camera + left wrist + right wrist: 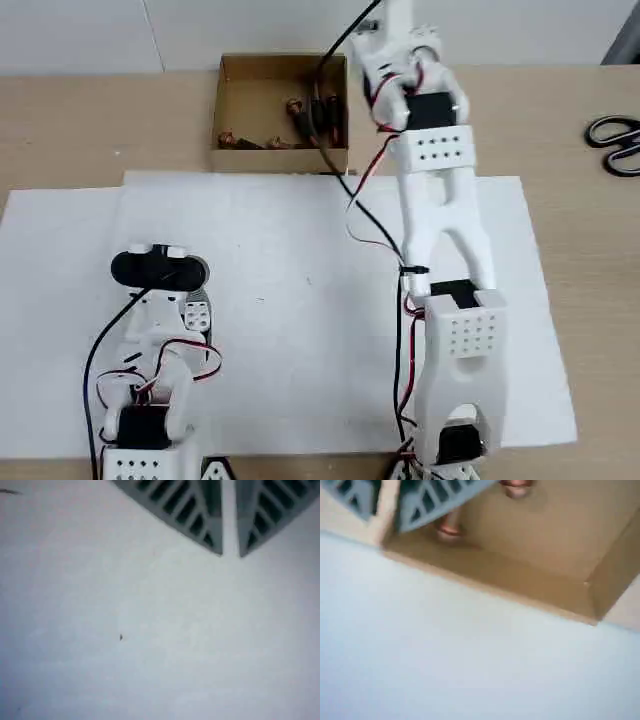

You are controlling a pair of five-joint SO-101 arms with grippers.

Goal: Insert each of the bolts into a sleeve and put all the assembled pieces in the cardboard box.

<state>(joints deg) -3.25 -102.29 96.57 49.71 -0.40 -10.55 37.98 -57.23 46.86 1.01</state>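
The cardboard box (235, 85) stands at the back of the table, and several copper-coloured assembled pieces (296, 108) lie inside along its near wall. My right gripper (326, 112) hangs at the box's near left corner. In the right wrist view its fingers (432, 500) stand over the box's near wall (490, 575) with only a narrow slit between them and nothing held; my right gripper (385, 524) is shut. Two copper pieces (450, 528) lie on the box floor just past the fingertips. My left gripper (230, 552) is shut and empty just above the white paper (150, 630), near the front left (198, 300).
A large white paper sheet (300, 300) covers the table in front of the box. Scissors (618, 140) lie at the far right edge. Black and red cables (365, 215) trail along the right arm and over the box's right wall.
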